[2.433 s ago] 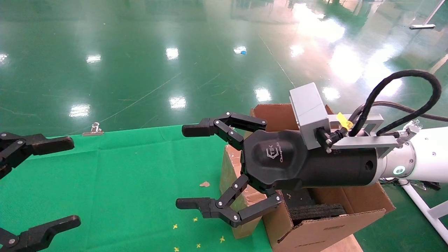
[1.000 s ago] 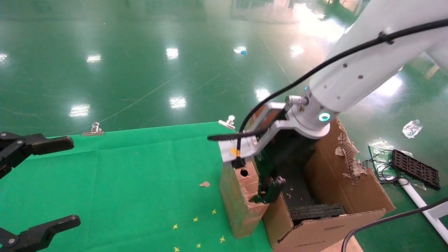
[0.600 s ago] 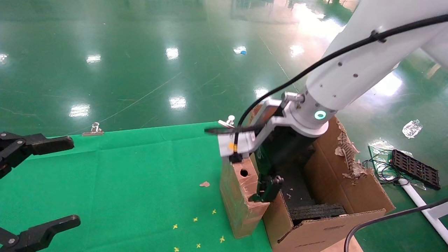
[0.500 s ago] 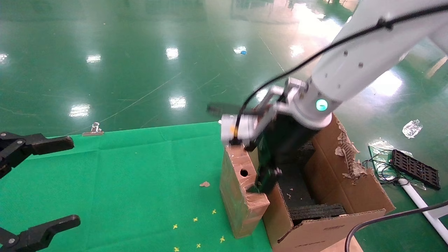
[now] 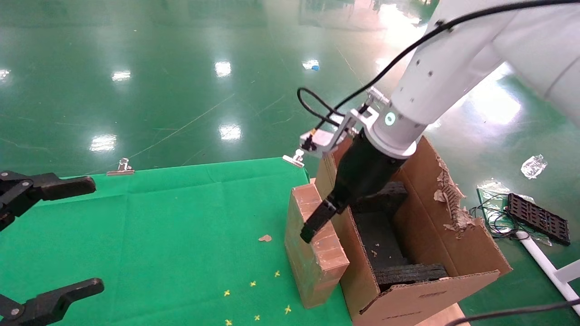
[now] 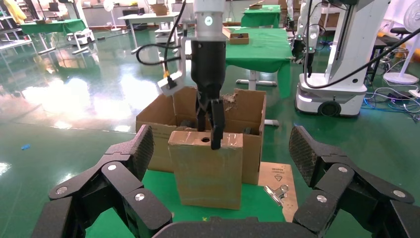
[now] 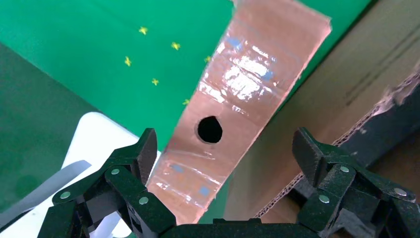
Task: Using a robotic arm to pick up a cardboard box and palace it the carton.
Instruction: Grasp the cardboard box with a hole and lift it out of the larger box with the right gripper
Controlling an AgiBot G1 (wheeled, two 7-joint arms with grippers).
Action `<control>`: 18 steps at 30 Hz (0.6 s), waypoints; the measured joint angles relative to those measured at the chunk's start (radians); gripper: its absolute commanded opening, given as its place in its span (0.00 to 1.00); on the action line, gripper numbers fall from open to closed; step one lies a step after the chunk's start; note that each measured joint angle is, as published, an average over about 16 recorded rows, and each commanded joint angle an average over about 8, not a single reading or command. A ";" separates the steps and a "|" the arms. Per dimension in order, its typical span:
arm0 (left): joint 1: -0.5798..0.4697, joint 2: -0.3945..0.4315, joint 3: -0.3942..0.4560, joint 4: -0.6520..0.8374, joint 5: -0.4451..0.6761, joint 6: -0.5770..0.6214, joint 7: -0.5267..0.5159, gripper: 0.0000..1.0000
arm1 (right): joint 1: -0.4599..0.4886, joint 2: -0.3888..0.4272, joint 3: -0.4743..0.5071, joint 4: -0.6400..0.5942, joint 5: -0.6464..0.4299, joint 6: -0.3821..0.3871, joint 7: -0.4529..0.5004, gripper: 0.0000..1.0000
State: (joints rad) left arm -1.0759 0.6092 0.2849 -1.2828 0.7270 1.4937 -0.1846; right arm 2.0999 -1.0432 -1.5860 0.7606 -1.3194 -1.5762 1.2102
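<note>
Right claw [image 7: 225, 148] spread, above cardboard box [image 7: 237, 104]

A robot test hall or lab was indicated: a glossy green floor [image 5: 181, 68] was seen all around, several green-draped tables [image 6: 262, 47] were set in rows, and other white robot bases [image 6: 332, 94] with trailing cables were parked beside them.
</note>
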 measured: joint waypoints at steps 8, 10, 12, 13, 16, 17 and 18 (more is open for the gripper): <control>0.000 0.000 0.001 0.000 0.000 0.000 0.000 0.97 | -0.022 -0.042 -0.049 -0.064 0.019 0.004 0.001 0.27; 0.000 0.000 0.001 0.000 0.000 0.000 0.000 0.81 | -0.025 -0.050 -0.059 -0.072 0.020 0.006 -0.001 0.05; 0.000 0.000 0.001 0.000 -0.001 0.000 0.000 0.58 | -0.026 -0.056 -0.069 -0.077 0.021 0.007 -0.002 0.00; 0.000 0.000 0.001 0.000 -0.001 0.000 0.000 0.45 | -0.027 -0.059 -0.073 -0.079 0.021 0.008 -0.002 0.00; 0.000 0.000 0.001 0.000 -0.001 0.000 0.001 0.11 | -0.028 -0.066 -0.086 -0.084 0.020 0.011 -0.001 0.00; 0.000 0.000 0.001 0.000 -0.001 -0.001 0.001 0.04 | -0.029 -0.068 -0.089 -0.085 0.020 0.011 0.000 0.00; 0.000 -0.001 0.001 0.000 -0.001 -0.001 0.001 0.01 | -0.029 -0.069 -0.093 -0.085 0.020 0.012 0.000 0.00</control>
State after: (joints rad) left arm -1.0762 0.6087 0.2862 -1.2828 0.7262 1.4932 -0.1840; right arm 2.0706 -1.1124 -1.6787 0.6751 -1.2995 -1.5641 1.2103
